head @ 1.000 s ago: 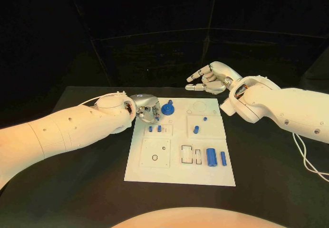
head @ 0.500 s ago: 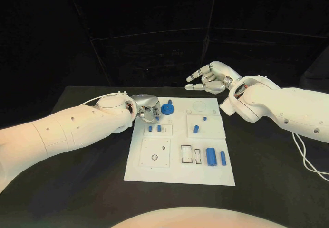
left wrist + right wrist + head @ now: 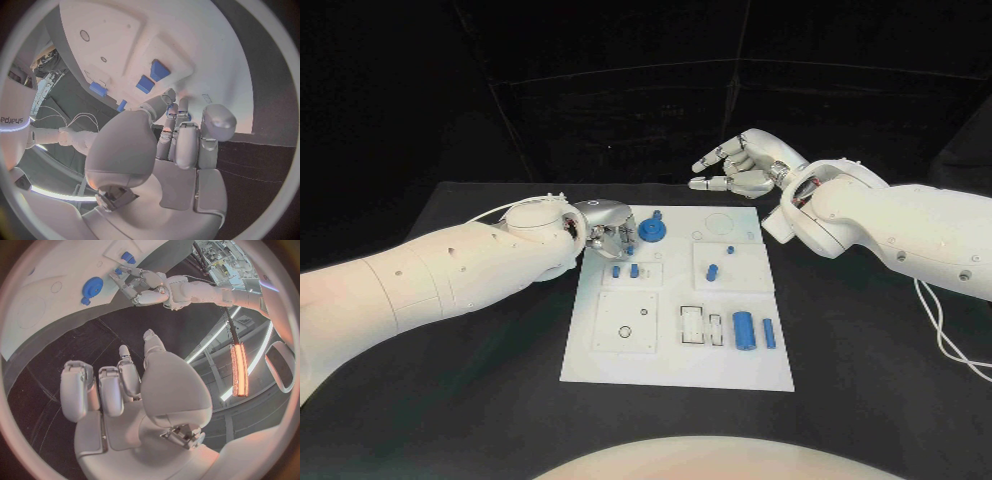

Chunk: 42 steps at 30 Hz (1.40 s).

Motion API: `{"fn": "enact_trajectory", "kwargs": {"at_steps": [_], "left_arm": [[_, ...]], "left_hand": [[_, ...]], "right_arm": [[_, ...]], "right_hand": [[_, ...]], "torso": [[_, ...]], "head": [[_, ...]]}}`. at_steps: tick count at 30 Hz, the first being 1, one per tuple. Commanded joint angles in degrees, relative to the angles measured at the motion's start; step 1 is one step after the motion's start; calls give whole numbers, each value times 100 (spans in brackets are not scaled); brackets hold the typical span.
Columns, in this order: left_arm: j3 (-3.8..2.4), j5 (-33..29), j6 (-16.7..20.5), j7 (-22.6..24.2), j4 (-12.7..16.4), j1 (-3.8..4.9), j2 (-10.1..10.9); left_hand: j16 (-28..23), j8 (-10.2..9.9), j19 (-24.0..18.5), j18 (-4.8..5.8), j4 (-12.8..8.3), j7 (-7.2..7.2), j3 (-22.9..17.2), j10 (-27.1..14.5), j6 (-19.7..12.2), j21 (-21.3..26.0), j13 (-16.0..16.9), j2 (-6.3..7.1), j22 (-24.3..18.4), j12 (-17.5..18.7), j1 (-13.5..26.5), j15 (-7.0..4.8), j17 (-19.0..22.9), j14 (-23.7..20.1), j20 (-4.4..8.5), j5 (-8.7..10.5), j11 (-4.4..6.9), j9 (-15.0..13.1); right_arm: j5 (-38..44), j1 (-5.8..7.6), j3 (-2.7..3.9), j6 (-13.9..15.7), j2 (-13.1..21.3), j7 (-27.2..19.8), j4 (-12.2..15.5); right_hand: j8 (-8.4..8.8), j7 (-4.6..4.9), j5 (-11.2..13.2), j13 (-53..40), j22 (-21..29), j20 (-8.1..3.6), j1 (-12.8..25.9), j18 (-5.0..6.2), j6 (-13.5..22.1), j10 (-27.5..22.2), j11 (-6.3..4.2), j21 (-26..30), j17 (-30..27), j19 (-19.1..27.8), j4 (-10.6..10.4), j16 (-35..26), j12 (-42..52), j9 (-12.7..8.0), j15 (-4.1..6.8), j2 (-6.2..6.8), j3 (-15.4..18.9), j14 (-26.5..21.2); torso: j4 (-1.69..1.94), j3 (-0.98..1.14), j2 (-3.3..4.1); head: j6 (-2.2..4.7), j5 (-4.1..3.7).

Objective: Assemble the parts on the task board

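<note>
Black table (image 3: 473, 400) under board; thin white cable (image 3: 949, 340) trailing across table's right side.

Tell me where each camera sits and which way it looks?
Head view: sits on the robot's head, looks down at the task board; both white arms come in, with the left hand and right hand.
Left wrist view: sits behind the left hand, looks along its fingers at the board.
Right wrist view: sits behind the right hand, looks across the black table toward the board and the left hand.
Shared: head and right wrist views both show the round blue part.
</note>
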State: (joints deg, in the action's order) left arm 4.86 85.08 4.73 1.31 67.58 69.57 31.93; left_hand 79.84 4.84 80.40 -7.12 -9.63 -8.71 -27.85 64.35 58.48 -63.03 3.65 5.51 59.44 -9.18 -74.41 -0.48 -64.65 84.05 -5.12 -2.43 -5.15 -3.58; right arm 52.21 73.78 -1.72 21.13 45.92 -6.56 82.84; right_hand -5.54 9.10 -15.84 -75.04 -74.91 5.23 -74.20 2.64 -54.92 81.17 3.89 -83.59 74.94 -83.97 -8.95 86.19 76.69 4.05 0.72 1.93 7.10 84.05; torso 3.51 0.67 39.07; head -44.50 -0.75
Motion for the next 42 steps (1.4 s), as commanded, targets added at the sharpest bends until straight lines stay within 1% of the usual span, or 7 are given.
{"fn": "enact_trajectory", "kwargs": {"at_steps": [1,8,14,20,28,34,42], "left_arm": [[-3,-13,-43,-73,20,7,15],[-3,-13,44,-97,38,6,59],[-7,-15,164,-100,81,6,166],[-79,-389,490,8,242,8,440],[-146,-3623,1808,1264,698,8,1007],[-143,-6133,1495,2297,1009,2,1273],[-142,-7640,1003,2826,1191,-3,1478]], "left_hand": [[-39,-62,-20,66,7,-18,22,-69,-90,49,-3,38,-17,53,19,59,18,68,-30,-29,-9,1],[-50,-143,-51,47,-5,-44,31,-170,-312,116,1,96,-79,156,37,80,59,58,-58,-29,-31,3],[-56,-131,-204,-38,-26,-60,76,-464,-562,521,-6,131,-495,330,8,121,83,57,-100,-27,-91,-7],[-64,-108,-234,-64,-21,-75,114,-551,-574,637,0,115,-610,366,-7,135,107,57,-115,-29,-108,-19],[-1251,74,-1099,-337,-130,-237,-283,-216,-181,2153,31,-57,-2027,98,-226,159,2165,-817,-131,-39,-165,-53],[-1809,114,-1303,-328,-16,-272,-243,-226,-106,2307,24,-103,-2098,12,-88,191,3051,-1257,-157,-36,-192,-42],[-1858,162,-1369,-338,85,-234,-44,-153,-60,2406,55,-139,-2159,-142,5,191,3183,-1361,-182,-37,-154,-47]], "right_arm": [[-13,11,4,-26,5,-43,2],[-8,11,4,-110,18,59,-29],[352,10,3,-457,35,409,-145],[1427,2,0,-908,92,788,-233],[3168,-135,-5,-751,296,1340,-66],[3996,-335,-8,-712,332,1634,27],[4383,-568,-8,-930,287,1659,59]], "right_hand": [[-24,-43,-29,-374,-90,12,-31,28,3,-13,-15,27,752,21,15,-31,2,3,-4,-28,34,424],[-22,-41,-23,-265,-35,12,-46,39,12,-102,-14,55,701,45,23,-61,-127,1,-4,-39,49,412],[-59,-74,-9,2407,879,-24,-542,217,-8,-2036,-51,567,-76,469,217,-624,-3433,10,41,-212,17,186],[-129,-66,248,4162,1195,-55,-1059,276,-323,-2181,-40,798,-568,531,352,-1049,-5345,16,15,-250,-100,127],[-27,-115,468,5528,1115,-9,-1417,242,-605,-1838,-10,773,-615,416,444,-1116,-6328,-18,11,-229,-348,186],[37,-118,542,5803,1122,13,-1385,241,-614,-1838,22,780,-626,406,406,-1127,-6482,-22,-8,-144,-380,191],[143,-55,545,6086,1124,63,-1381,238,-537,-1904,89,784,-738,394,393,-1194,-6626,-29,-69,-44,-428,194]], "torso": [[1,-2,1],[-1,-4,-2],[6,-10,-6],[-3,-1,-5],[-1,6,1],[4,-13,-6],[-4,0,-6]], "head": [[-5,5],[2,3],[23,-8],[74,-68],[146,-219],[158,-267],[167,-263]]}}
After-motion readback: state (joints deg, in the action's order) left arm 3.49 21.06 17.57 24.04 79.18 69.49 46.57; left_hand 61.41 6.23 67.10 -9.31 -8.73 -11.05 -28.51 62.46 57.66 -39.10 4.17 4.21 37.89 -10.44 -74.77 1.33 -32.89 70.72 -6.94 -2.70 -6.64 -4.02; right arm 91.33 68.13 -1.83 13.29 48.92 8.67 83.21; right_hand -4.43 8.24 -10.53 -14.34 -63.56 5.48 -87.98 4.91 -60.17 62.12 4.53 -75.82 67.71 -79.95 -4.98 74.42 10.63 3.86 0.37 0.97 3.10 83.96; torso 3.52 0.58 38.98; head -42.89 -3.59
